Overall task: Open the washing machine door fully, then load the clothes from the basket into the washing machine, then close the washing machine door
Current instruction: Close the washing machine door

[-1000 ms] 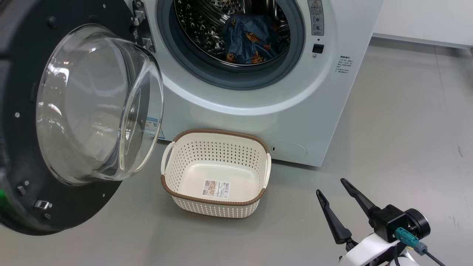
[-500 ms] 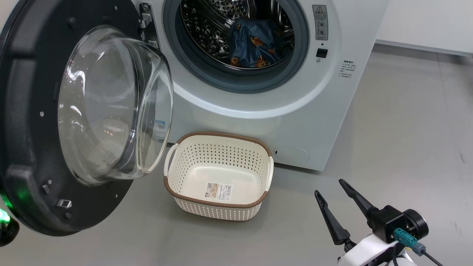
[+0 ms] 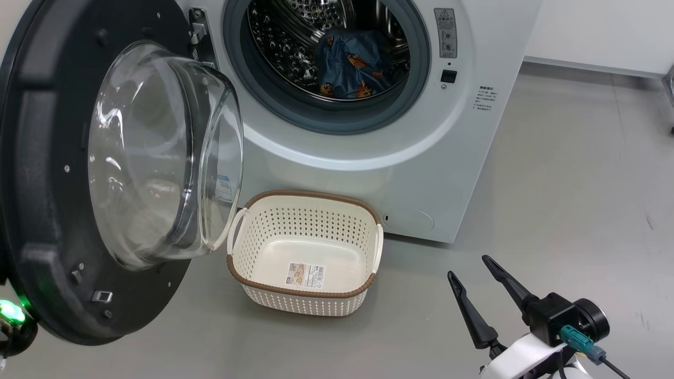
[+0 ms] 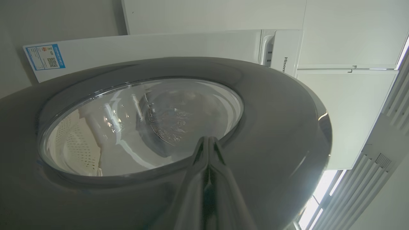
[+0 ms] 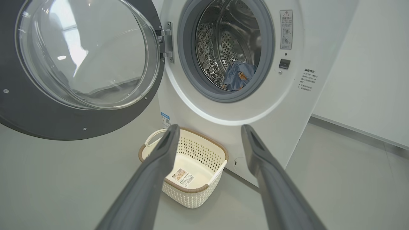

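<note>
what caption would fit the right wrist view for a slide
Open right gripper facing the empty basket, clothes inside the washing machine, washing machine door open.

One washing machine (image 3: 368, 173), one washing machine door (image 3: 47, 221), one basket (image 3: 308, 193), one heap of clothes (image 3: 350, 66), two grippers, left gripper (image 4: 207, 138), right gripper (image 3: 467, 266)

Floor (image 3: 568, 173): smooth, matt grey, evenly lit, with a few small dark scuffs (image 3: 648, 220) on the right. Wall (image 3: 600, 31): plain white, meeting the floor at a low pale skirting strip (image 3: 579, 67). In the left wrist view, white slatted panelling (image 4: 383, 153) runs beside a bright strip of light (image 4: 314, 204).
</note>
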